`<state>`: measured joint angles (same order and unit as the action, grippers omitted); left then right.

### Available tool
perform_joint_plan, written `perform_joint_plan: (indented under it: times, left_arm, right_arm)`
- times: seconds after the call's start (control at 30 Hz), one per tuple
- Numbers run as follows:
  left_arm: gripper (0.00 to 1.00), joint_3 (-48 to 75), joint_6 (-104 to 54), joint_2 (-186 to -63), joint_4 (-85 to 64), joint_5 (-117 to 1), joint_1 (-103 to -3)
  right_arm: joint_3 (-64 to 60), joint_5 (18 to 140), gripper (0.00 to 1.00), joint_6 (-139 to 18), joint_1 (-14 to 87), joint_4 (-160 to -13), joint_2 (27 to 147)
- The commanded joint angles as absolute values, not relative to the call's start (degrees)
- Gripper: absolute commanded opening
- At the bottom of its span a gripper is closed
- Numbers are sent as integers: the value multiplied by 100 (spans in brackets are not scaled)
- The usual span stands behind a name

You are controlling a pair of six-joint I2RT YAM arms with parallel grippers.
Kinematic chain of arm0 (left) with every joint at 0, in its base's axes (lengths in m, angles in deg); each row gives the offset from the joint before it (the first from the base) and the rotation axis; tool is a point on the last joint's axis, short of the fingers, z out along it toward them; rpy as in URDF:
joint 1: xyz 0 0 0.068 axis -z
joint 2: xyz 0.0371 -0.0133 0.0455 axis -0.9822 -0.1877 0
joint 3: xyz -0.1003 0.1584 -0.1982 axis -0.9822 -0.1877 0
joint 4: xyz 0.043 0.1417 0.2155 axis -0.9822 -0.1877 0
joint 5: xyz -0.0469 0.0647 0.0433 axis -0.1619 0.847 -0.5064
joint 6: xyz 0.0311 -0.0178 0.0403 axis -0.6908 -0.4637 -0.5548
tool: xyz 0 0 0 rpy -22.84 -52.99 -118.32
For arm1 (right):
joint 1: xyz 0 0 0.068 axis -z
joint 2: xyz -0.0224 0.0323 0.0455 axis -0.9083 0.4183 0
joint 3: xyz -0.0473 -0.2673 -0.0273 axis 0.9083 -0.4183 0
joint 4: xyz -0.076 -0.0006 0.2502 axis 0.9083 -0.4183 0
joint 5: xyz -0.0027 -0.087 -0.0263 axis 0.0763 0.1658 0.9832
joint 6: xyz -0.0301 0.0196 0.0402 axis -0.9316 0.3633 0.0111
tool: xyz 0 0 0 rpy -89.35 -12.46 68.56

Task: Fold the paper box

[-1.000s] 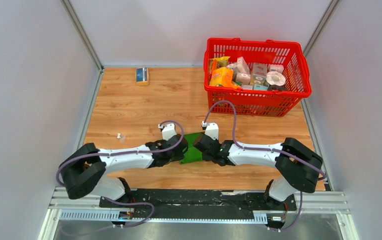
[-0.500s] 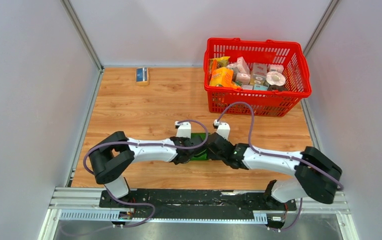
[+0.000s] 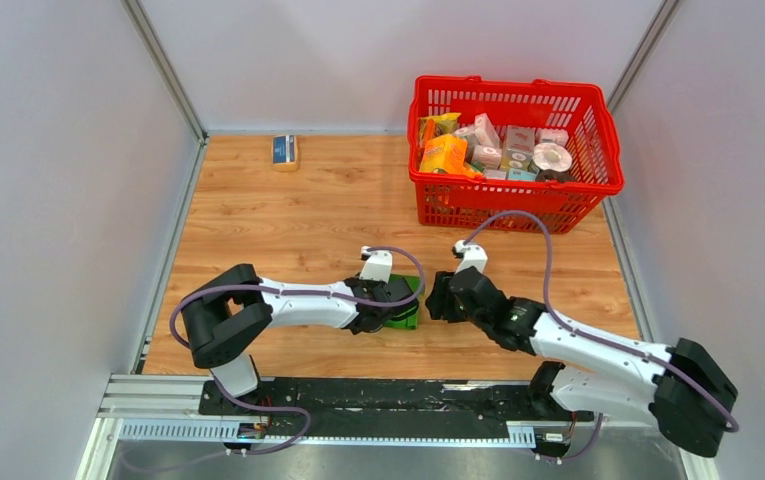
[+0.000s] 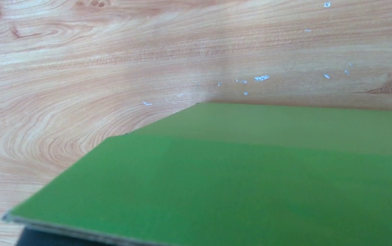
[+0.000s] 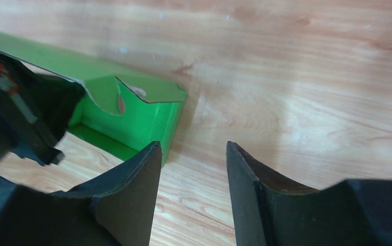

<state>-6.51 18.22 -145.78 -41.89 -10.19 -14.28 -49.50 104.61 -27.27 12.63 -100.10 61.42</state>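
The right fingers point(image 5: 132, 200) are hanging spread and empty just beside the paper box point(image 5: 150, 120), which is lying on the counter point(image 3: 298, 210) partly formed, with its walls up and one end gaping. The left fingers point(image 3: 394, 303) are reaching into it, and I cannot tell their grip. The flaps probably need closing.

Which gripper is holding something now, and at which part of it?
The left gripper seems to hold the box by its wide flat panel; the right gripper is open and empty.
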Motion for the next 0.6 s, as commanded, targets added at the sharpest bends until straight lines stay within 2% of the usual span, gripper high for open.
perform_joint_plan:
  times: [0.0, 0.03, 0.3, 0.57]
  left_arm:
    - [0, -950, 1583, -14551, -4320, -1515, -1388]
    - [0, -967, 1601, -14569, -4285, -1541, -1388]
    - [0, -1011, 1715, -14560, -4275, -1550, -1388]
    - [0, -994, 1785, -14499, -4346, -1559, -1397]
  right_arm:
    - [-4586, 9751, 49, -3241, 1263, -9406, 6972]
    - [-4515, 9742, 44, -3232, 1245, -9318, 7105]
    - [-4304, 9759, 42, -3145, 1070, -8843, 7985]
    - [-3997, 10576, 29, -3162, 595, -9115, 8802]
